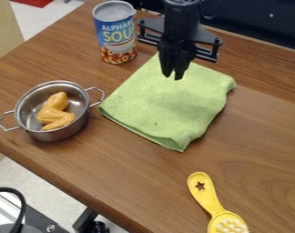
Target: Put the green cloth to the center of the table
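My pincer (pixel 173 77), pressed together, hides pt. of the green cloth's (pixel 168 102) far edge; contact unclear. Cloth's on worktop (pixel 131 175) nr. pot (pixel 58 134). Brush (pixel 205 195) cut off at btm. Qty: 1 cloth, 1 can (pixel 116 34), 1 pot, 1 brush.

Arm: black (pixel 182 12), coming in from the top edge, a little right of the middle
Gripper: black (pixel 173 77), hanging down in the upper part of the view — pointing downward
Fingers: drawn together side by side, only a narrow notch between the tapered tips
Finger rails: spread out to both sides — slanting down toward the view's right
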